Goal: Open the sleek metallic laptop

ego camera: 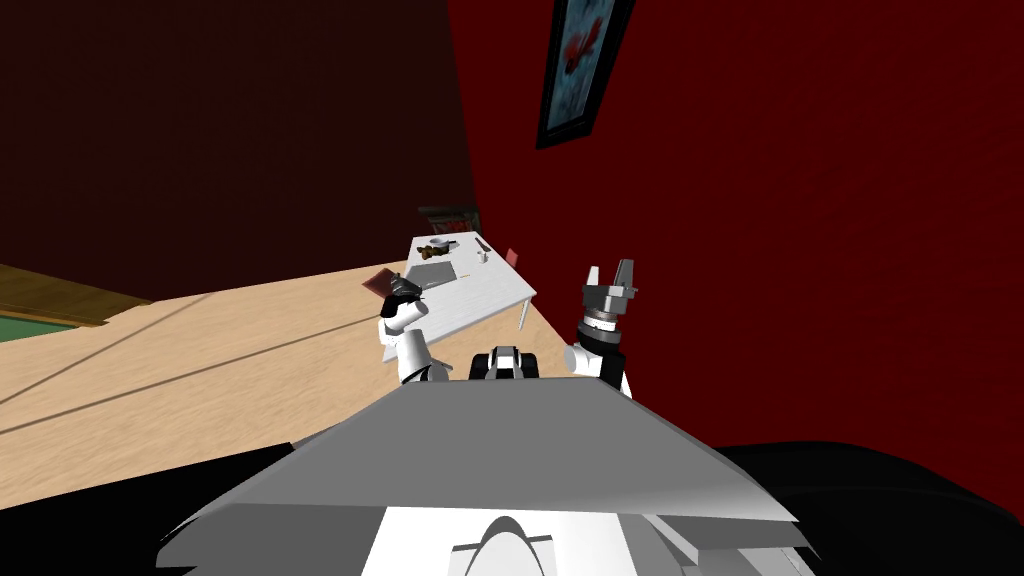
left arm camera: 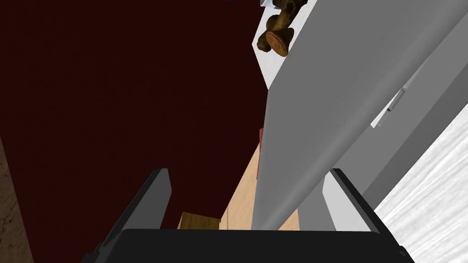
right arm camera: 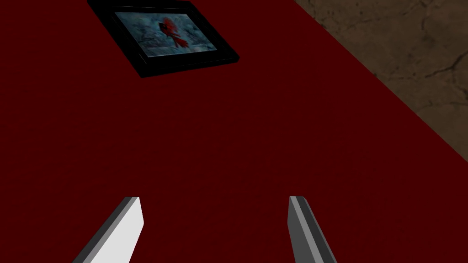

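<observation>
Both stood open; left gripper [left arm camera: 247, 171] straddled an edge of the laptop [left arm camera: 320, 100] on the counter [left arm camera: 434, 196], right gripper [right arm camera: 215, 198] well apart.

Smooth matt grey laptop [left arm camera: 320, 114], grained white table [left arm camera: 434, 196], wooden floor [ego camera: 200, 350]

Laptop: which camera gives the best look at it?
The left wrist view: the grey laptop looms large, its edge running between the open fingers of the left gripper. The head view has it small, a grey slab on the white table. The right gripper, open, points away from the table.
</observation>
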